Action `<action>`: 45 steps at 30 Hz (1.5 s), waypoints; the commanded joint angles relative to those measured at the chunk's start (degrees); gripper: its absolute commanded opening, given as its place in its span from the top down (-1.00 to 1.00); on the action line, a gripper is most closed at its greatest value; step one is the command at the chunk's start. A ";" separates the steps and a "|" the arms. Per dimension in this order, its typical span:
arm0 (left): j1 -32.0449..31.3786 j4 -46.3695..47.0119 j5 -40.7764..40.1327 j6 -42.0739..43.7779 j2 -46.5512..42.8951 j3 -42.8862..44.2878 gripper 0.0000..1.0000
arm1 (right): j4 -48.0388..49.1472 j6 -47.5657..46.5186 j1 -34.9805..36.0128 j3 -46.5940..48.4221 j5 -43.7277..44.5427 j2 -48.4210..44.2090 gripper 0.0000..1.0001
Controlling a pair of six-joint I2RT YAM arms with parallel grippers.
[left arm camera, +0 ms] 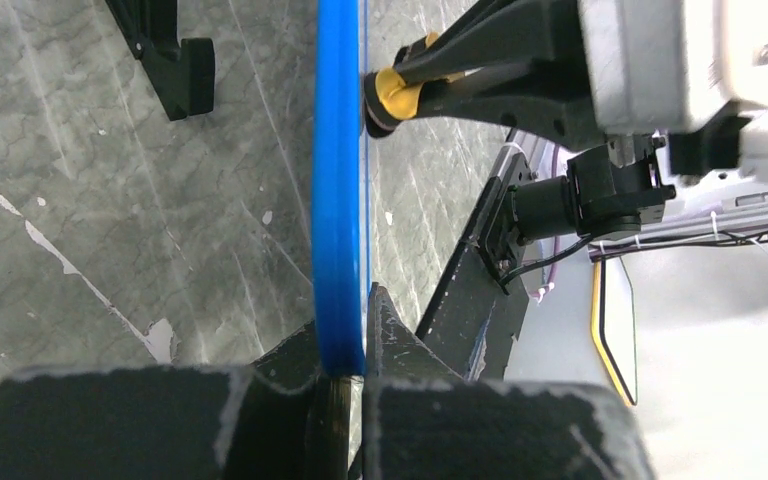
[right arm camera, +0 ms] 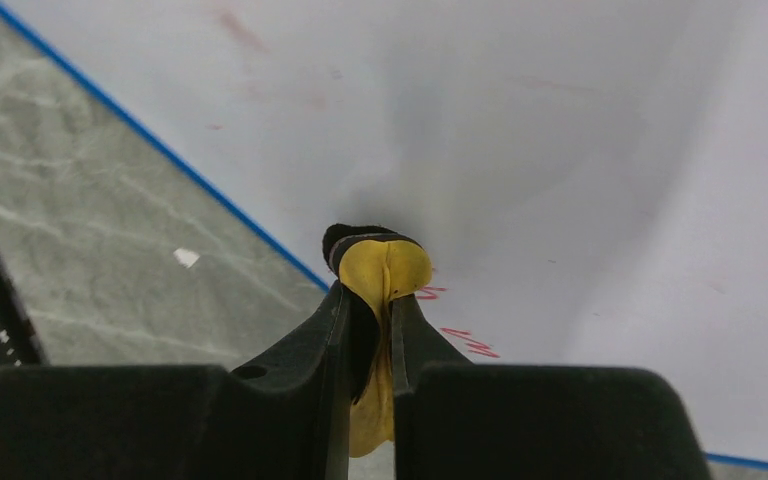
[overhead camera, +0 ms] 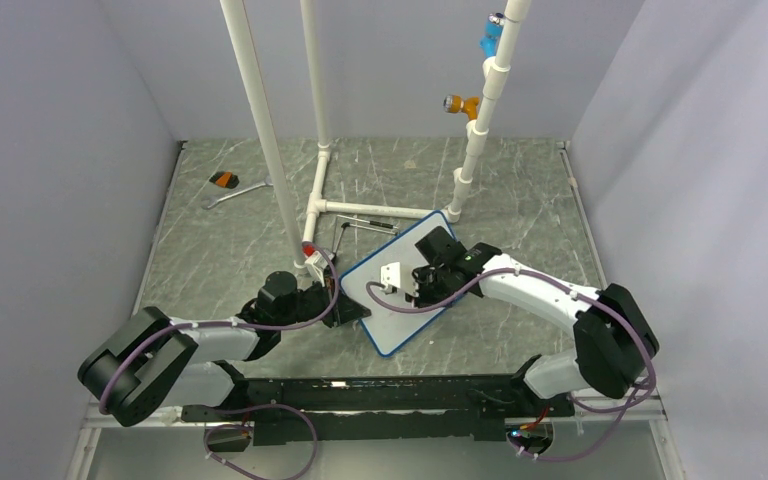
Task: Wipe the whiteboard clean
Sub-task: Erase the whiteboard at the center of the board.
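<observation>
The whiteboard (overhead camera: 400, 315), white with a thin blue frame, lies askew in the middle of the table. My left gripper (overhead camera: 345, 310) is shut on its left edge. In the left wrist view the blue frame (left arm camera: 338, 200) runs edge-on between the jaws of that gripper (left arm camera: 345, 340). My right gripper (overhead camera: 422, 290) is over the board, shut on a yellow eraser (right arm camera: 380, 270) whose black pad presses on the white face (right arm camera: 560, 150). A few short red marks (right arm camera: 465, 338) show just right of the eraser. The same eraser (left arm camera: 392, 92) touches the board in the left wrist view.
A white pipe frame (overhead camera: 265, 130) stands behind the board, carrying orange (overhead camera: 460, 104) and blue (overhead camera: 490, 40) fittings. A wrench (overhead camera: 235, 193) and a small orange-black object (overhead camera: 224, 179) lie at the back left. A dark rod (overhead camera: 368, 225) lies by the board's far corner. Grey walls enclose three sides.
</observation>
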 commanded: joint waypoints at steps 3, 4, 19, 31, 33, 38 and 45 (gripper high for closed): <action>-1.47 3.32 6.54 1.34 -1.94 1.26 1.00 | -1.29 -1.11 0.81 -0.74 -0.17 1.95 1.00; -1.46 3.50 6.67 1.32 -1.82 1.33 1.00 | 0.97 0.90 0.67 -1.00 2.25 1.95 1.00; -1.42 4.33 6.88 1.04 -0.97 1.25 1.00 | 0.61 -0.35 -3.66 -1.41 -3.55 -1.31 1.00; -1.42 3.00 6.81 1.60 -1.75 1.49 1.00 | 7.46 5.30 -1.77 -2.28 4.68 -1.24 1.00; -1.46 3.03 6.76 1.63 -1.71 1.54 1.00 | 12.32 8.15 -2.98 -3.47 7.77 -3.96 1.00; -1.43 3.74 7.12 1.38 -0.78 1.91 1.00 | 15.75 10.19 -3.88 -4.48 11.45 -5.00 1.00; -1.40 3.80 6.90 1.27 -1.27 1.49 1.00 | 0.18 -0.86 -3.43 -1.42 -4.24 -1.86 1.00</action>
